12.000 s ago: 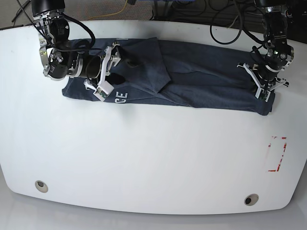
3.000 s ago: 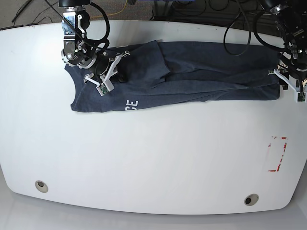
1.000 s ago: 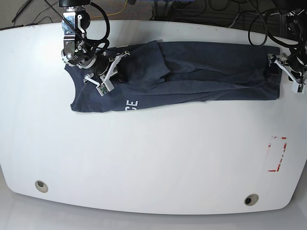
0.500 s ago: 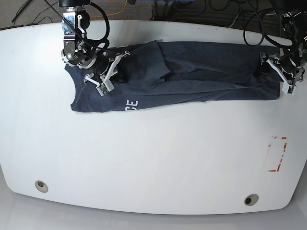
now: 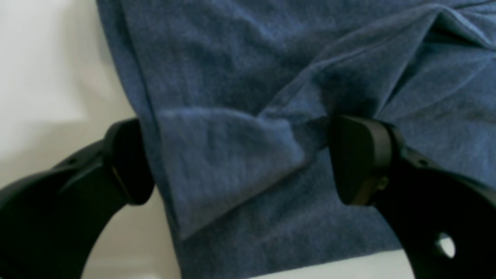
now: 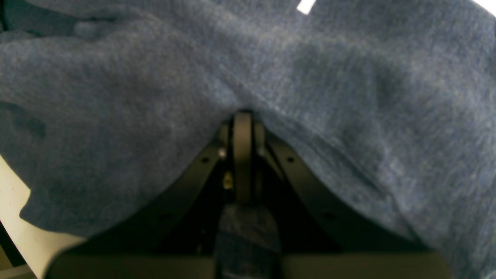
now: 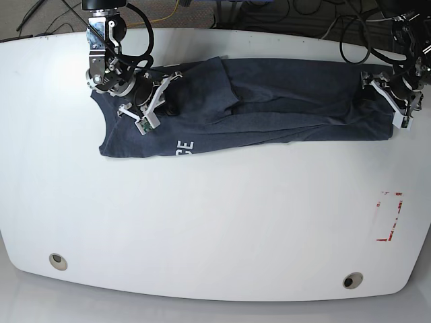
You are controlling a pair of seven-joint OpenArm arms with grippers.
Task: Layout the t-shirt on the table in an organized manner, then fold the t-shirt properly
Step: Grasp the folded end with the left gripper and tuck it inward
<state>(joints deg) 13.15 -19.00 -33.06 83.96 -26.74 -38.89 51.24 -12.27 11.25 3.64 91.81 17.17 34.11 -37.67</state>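
Here one t-shirt lies stretched in a long band across the far part of the single white worktop, with two arms, one at each end of it. Going from the left of the base view, the right pincer is clamped tight on a bunch of the shirt's fabric near the end that shows the white letters "CE"; its wrist view shows the cloth pinched between the closed fingers. Two grommet holes sit near the front edge, and one red tape outline is marked toward the right. At the far right, the left pincer stands spread wide over the shirt's other end, one finger just off the hem above bare worktop, the other on the cloth, holding nothing. Compared with half a second before, the left pincer has shifted only slightly at that end; three seconds ago it was further right, at the table's margin. The right pincer and the shirt look unchanged.
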